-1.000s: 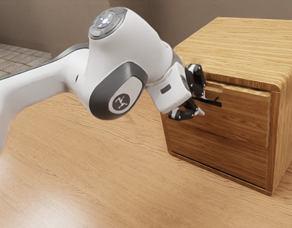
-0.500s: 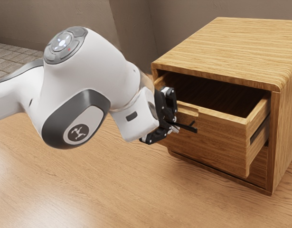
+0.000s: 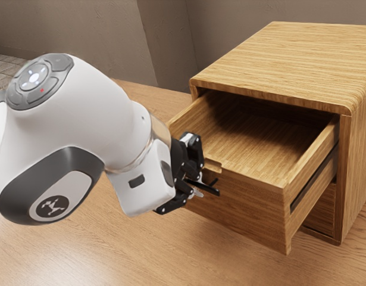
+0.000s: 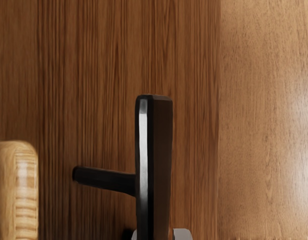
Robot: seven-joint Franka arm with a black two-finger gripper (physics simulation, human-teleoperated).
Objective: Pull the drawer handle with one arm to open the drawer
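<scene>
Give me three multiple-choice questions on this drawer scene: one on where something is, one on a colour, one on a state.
1. Where is the gripper?
A. At the handle on the front of the drawer
B. Inside that drawer
C. Raised high, away from everything

2. What colour is the handle?
A. White
B. Wood-brown
C. Black

3. What state is the drawer in?
A. Shut
B. Open, well out
C. Taken out altogether

Answers:
1 A: the exterior view shows it right at the bar.
2 C: the bar is black in both views.
3 B: its wooden floor lies exposed in front of the cabinet.
</scene>
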